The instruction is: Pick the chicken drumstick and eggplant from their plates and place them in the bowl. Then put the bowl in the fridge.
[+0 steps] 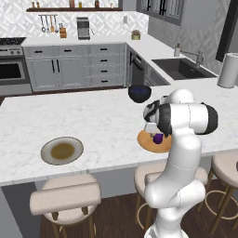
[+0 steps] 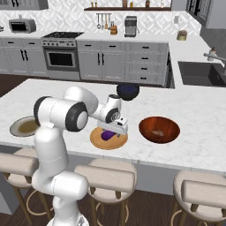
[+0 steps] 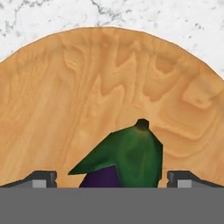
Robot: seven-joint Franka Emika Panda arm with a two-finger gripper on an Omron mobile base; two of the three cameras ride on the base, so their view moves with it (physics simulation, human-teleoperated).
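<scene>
Eggplant (image 3: 124,159) between open gripper (image 3: 111,179) fingers (image 3: 41,178)

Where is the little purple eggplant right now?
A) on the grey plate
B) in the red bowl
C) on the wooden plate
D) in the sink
C: the eggplant lies on the wooden plate, under the tool, whose two tips stand apart on either side of it; the red bowl sits beside that plate.
</scene>
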